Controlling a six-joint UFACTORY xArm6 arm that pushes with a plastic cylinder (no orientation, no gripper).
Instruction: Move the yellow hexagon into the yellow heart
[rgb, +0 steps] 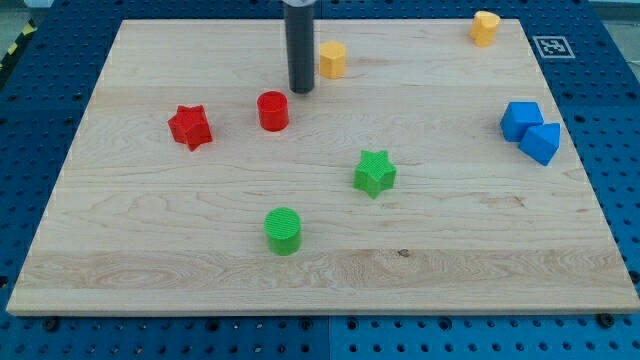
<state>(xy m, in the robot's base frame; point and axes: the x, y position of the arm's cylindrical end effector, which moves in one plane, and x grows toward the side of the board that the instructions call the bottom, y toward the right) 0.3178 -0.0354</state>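
Note:
The yellow hexagon (332, 59) sits near the view's top, a little right of centre. The yellow heart (485, 27) sits at the view's top right, close to the board's far edge. My tip (300, 89) is the lower end of the dark rod, just left of and slightly below the yellow hexagon, with a small gap between them. The tip stands just above and right of the red cylinder (273, 110).
A red star (190, 126) lies at the left. A green star (375, 172) and a green cylinder (284, 230) lie in the middle. Two blue blocks (531, 130) sit touching at the right edge. The wooden board (120, 250) rests on a blue pegboard.

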